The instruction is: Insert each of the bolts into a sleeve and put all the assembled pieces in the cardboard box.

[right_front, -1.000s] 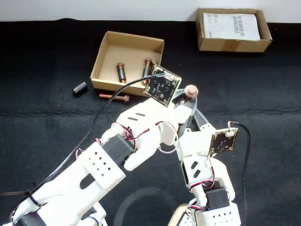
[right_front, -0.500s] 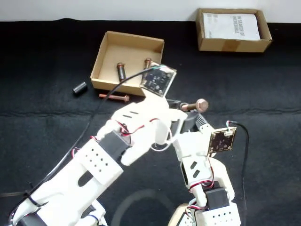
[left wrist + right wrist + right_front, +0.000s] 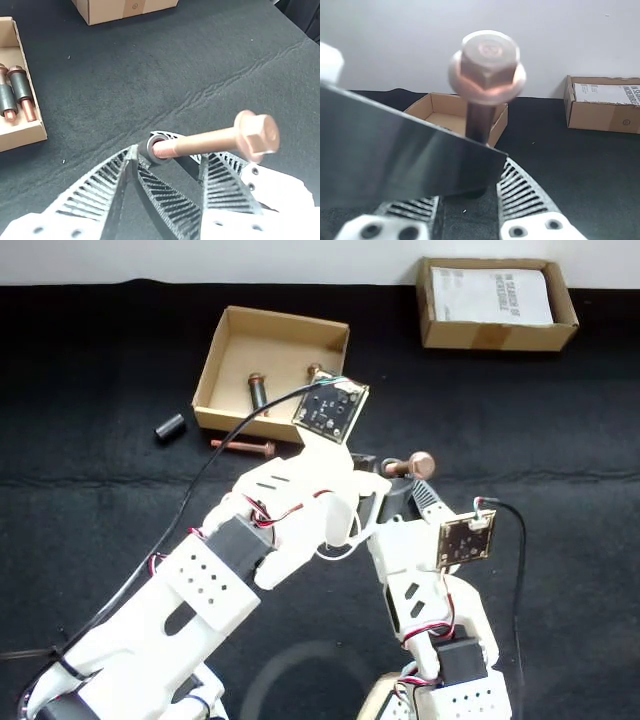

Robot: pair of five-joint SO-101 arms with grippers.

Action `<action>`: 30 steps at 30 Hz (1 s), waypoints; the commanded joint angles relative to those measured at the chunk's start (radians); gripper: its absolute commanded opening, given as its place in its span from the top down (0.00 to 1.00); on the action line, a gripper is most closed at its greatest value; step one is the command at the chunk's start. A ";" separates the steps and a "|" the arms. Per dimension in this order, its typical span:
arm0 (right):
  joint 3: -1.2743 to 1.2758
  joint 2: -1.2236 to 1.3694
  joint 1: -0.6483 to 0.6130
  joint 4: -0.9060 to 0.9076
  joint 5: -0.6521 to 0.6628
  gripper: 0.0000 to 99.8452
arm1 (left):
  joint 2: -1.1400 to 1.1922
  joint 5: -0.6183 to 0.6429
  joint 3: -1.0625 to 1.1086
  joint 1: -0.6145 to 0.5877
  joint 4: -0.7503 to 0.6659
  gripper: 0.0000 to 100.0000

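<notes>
My left gripper (image 3: 144, 156) is part open around a dark sleeve (image 3: 151, 148), held above the black table. A copper bolt (image 3: 210, 141) stands upright with its tip inside that sleeve and its hex head (image 3: 257, 135) pointing up. In the right wrist view the bolt head (image 3: 487, 65) faces the camera, and the shaft runs down into the sleeve, my right gripper (image 3: 470, 195) shut on it. From above, the bolt (image 3: 410, 465) stands where both grippers meet at mid-table. The cardboard box (image 3: 228, 360) holds three assembled pieces (image 3: 257, 392). A loose bolt (image 3: 243, 446) and a loose sleeve (image 3: 171, 426) lie beside it.
A second cardboard box (image 3: 495, 335) with a printed sheet stands at the back right. The left arm's body (image 3: 200, 590) spans the near left of the table. A dark blurred part of the other arm (image 3: 395, 150) crosses close in the right wrist view.
The bolt stands upright with its head up, and its tip now sits in the sleeve. The left wrist has shifted slightly left.
</notes>
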 commanded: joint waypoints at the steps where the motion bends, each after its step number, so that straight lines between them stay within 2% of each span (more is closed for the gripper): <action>1: 0.082 -0.019 -0.005 0.002 0.011 0.99 | -0.010 -0.002 -0.047 -0.012 0.002 0.80; 6: 0.081 -0.013 -0.005 0.004 0.014 0.99 | -0.012 0.000 -0.093 -0.042 0.041 0.80; 14: 0.077 -0.019 -0.021 0.062 0.072 0.99 | -0.041 0.000 -0.231 -0.113 0.201 0.80; 22: 0.082 -0.019 -0.022 0.061 0.071 0.99 | -0.206 0.000 -0.216 -0.113 0.215 0.80; 25: 0.076 -0.019 -0.022 0.061 0.071 0.99 | -0.280 0.000 -0.189 -0.117 0.262 0.80; 30: 0.047 -0.010 -0.022 0.067 0.069 0.99 | -0.392 0.005 -0.110 -0.237 0.324 0.80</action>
